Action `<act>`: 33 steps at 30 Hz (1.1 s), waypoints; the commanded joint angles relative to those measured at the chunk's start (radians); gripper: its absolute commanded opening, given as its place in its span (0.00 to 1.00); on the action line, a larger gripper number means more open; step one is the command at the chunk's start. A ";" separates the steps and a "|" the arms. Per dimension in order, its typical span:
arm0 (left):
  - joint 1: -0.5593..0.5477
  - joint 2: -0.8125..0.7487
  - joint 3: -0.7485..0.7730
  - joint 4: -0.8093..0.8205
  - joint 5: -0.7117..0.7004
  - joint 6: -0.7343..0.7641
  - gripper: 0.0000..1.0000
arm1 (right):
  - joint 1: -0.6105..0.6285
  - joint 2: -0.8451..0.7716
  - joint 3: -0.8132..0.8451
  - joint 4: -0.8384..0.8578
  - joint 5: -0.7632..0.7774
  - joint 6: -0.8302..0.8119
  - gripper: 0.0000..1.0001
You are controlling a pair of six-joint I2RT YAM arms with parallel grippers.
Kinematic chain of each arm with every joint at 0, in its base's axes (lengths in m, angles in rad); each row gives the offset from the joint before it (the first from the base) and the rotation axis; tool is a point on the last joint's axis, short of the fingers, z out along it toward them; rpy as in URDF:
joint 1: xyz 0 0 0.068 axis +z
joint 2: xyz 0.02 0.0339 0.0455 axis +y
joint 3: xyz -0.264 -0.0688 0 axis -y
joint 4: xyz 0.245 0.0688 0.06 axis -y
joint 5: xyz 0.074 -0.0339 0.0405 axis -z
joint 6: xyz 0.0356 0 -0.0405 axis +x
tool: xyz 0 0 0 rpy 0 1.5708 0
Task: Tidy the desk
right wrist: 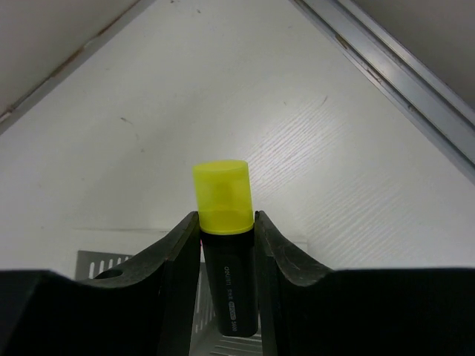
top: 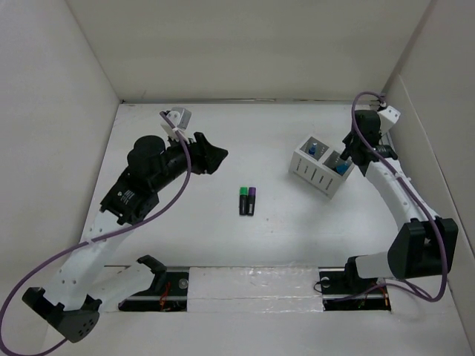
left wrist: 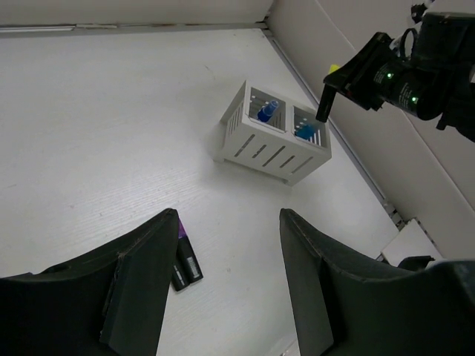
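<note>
— How do the two arms stand?

— The left arm is bent at the elbow and raised over the left half of the large matte white desk (top: 260, 245). The left gripper (top: 215, 156) points toward the middle, with its jaws apart and nothing between them. The right arm reaches forward along the right side. The right gripper (top: 349, 152) hangs above the near-right end of the white slatted organiser tray (top: 315, 172), clamped on a yellow-capped black highlighter (right wrist: 223, 196) whose cap sticks out past the fingertips.

— How many pens in all?

— Five. One is the held highlighter. Two blue-capped markers (top: 315, 149) stand in the tray, each in its own compartment. A green-capped black marker (top: 243, 200) and a purple-capped black marker (top: 252, 200) lie touching side by side on the bare desk near its centre.

— Anything in the way?

— The tray sits right of centre, well apart from the lying pair. Upright white panels (top: 59, 111) border the desk on the left, far and right sides.
</note>
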 commanded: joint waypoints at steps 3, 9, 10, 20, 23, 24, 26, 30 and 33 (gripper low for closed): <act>0.001 -0.044 -0.012 0.015 -0.030 -0.010 0.53 | 0.017 -0.013 -0.052 0.078 0.057 -0.033 0.06; 0.001 -0.032 -0.010 0.010 -0.029 -0.005 0.53 | 0.035 -0.022 -0.097 0.065 0.066 -0.010 0.11; 0.001 -0.032 -0.010 0.010 -0.033 -0.005 0.53 | 0.049 -0.025 -0.105 0.071 0.083 -0.008 0.13; 0.001 -0.018 -0.019 0.036 -0.020 -0.001 0.52 | 0.130 -0.095 -0.114 0.043 0.097 0.012 0.44; 0.001 -0.023 -0.033 0.053 -0.023 -0.010 0.53 | 0.142 -0.140 -0.091 0.028 0.092 -0.008 0.53; 0.001 -0.019 -0.033 0.055 -0.017 -0.010 0.53 | 0.153 -0.152 -0.086 0.022 0.094 -0.013 0.54; 0.001 -0.007 -0.027 0.053 -0.015 -0.008 0.53 | 0.167 -0.174 -0.080 0.005 0.095 -0.028 0.53; 0.001 -0.010 -0.020 0.051 -0.029 -0.005 0.52 | 0.218 -0.239 -0.114 -0.029 0.045 -0.021 0.24; 0.001 -0.019 -0.023 0.053 -0.049 -0.007 0.53 | 0.316 -0.273 -0.195 0.012 -0.076 -0.021 0.00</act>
